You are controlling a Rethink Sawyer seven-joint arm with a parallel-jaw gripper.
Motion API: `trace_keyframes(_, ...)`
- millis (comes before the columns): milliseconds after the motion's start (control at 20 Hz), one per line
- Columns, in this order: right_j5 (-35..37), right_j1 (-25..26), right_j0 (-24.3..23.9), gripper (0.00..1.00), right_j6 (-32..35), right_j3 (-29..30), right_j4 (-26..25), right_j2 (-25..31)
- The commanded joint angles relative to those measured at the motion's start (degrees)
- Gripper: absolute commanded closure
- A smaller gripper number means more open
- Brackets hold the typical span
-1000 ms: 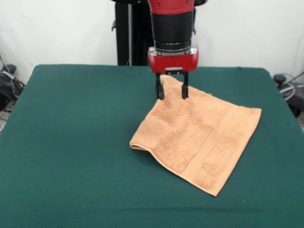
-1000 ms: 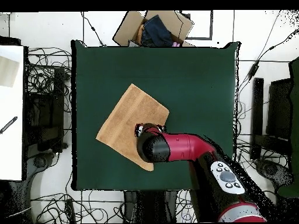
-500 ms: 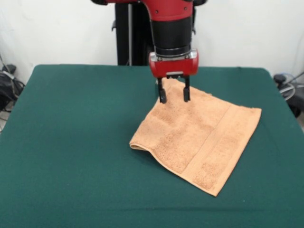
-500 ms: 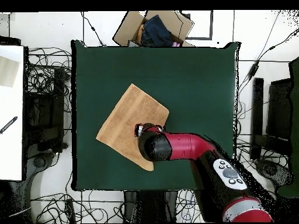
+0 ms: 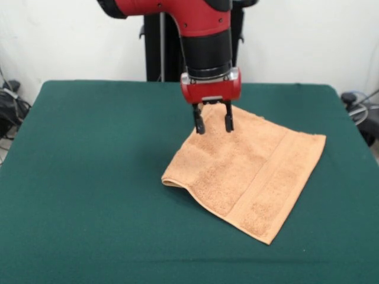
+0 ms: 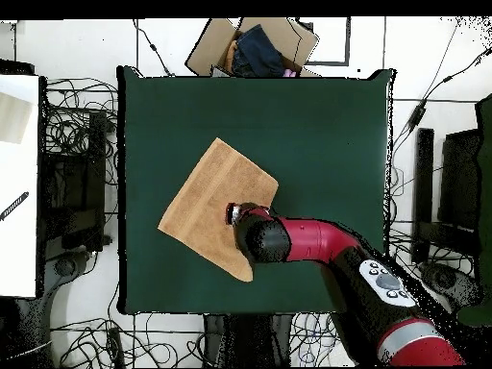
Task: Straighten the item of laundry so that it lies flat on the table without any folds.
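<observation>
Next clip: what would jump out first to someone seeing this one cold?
The red and black arm coming down at the table's middle, its open hand over the far corner of the peach-orange towel. The towel lies skewed on the dark green table, and its left edge looks folded double. In the overhead view, an open cardboard box sits beyond the table's edge.

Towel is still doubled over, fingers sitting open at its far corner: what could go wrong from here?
1. The open gripper may pinch both layers of the towel, so that it drags rather than unfolds.
2. Descending further, the fingers might press into the table.
3. The fold at the towel's left edge could bunch.
</observation>
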Motion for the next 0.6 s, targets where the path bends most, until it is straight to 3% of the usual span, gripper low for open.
trace_keyframes(50,2.2,3.2,-1.1,0.00,-1.7,-4.2,-2.8,5.7)
trace_keyframes(600,4.2,3.1,-1.6,0.00,-2.4,-6.0,-2.6,6.8)
